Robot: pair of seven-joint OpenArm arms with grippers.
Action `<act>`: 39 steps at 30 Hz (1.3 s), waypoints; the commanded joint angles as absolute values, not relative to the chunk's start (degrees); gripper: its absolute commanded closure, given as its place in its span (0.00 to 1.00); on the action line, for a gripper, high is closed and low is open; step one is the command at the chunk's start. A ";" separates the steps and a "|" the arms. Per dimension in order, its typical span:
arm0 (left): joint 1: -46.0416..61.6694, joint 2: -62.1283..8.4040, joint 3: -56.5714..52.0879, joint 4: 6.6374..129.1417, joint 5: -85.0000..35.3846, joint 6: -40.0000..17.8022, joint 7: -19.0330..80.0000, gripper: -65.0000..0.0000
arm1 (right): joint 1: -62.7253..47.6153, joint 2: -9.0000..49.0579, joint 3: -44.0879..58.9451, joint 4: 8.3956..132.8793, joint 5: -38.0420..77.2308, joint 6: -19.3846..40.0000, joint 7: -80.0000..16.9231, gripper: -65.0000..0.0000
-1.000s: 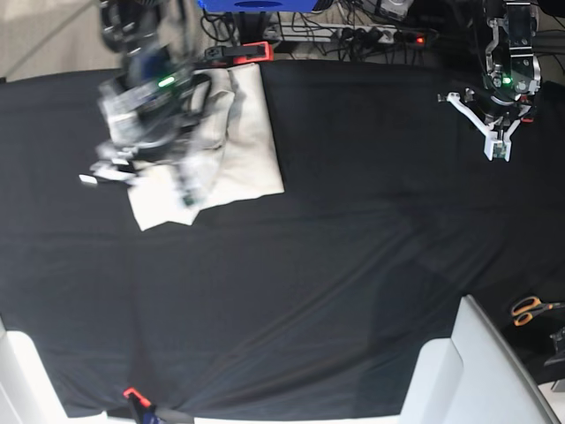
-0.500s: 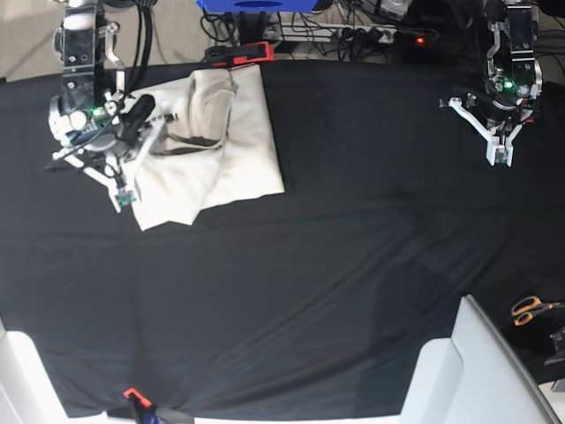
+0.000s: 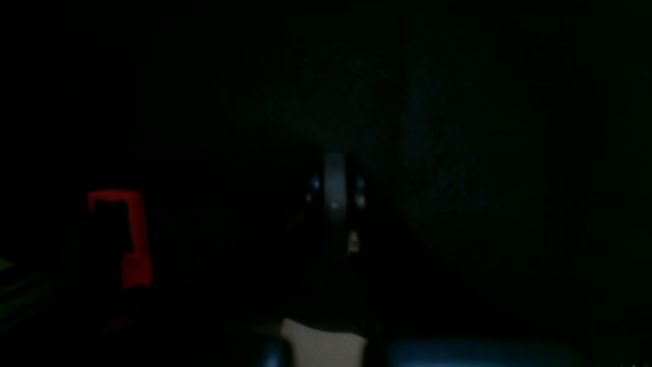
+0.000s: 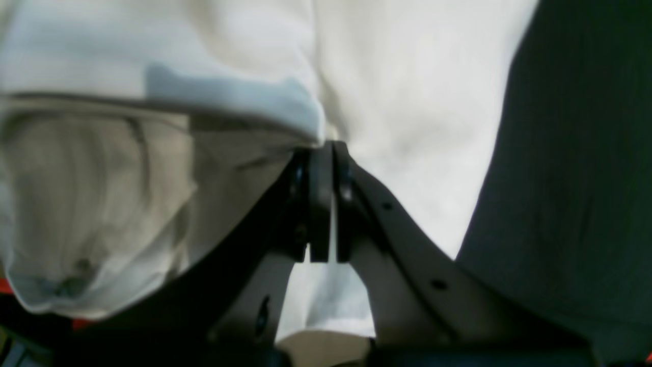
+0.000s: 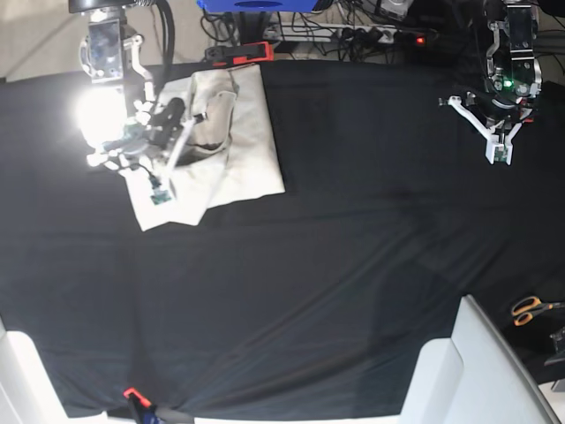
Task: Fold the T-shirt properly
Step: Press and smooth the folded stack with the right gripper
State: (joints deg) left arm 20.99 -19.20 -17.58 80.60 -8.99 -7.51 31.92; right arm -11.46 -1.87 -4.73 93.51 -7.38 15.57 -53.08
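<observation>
Both pincers closed, right [image 4: 326, 214] over T-shirt [image 5: 238, 141]

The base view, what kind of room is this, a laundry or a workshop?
Most likely a robotics lab bench, not a laundry. A table draped in black cloth has a robot arm at each far corner, a power strip with tangled cables runs behind it, and orange-handled scissors lie at the edge. One cream T-shirt lies partly folded.

Uneven light: one view nearly black, one soft, one flared.

Through the left wrist camera we make out almost nothing but a dim red clamp [image 3: 122, 237]. Our right wrist view is bright yet blurred, the T-shirt [image 4: 407, 102] washed pale. From the base we see white glare [image 5: 99, 110] blooming beside the right arm, the black table [image 5: 353, 265] evenly lit.
</observation>
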 commanded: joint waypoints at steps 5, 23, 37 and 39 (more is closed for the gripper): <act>20.88 -20.00 -17.98 81.36 -8.75 -7.25 31.08 1.00 | -10.15 -2.33 -10.42 94.55 -6.55 15.60 -52.09 0.99; 20.88 -20.00 -17.98 81.27 -8.75 -7.25 31.08 1.00 | -6.02 -4.70 -23.69 93.67 -6.64 15.52 -52.88 0.99; 20.88 -20.00 -17.98 81.27 -8.75 -7.25 31.08 1.00 | -13.41 -1.36 -17.45 108.00 -6.64 13.41 -59.91 0.99; 20.88 -19.91 -17.98 81.36 -8.75 -7.25 31.08 1.00 | -16.48 -1.36 -17.45 108.00 -6.73 13.32 -58.77 0.99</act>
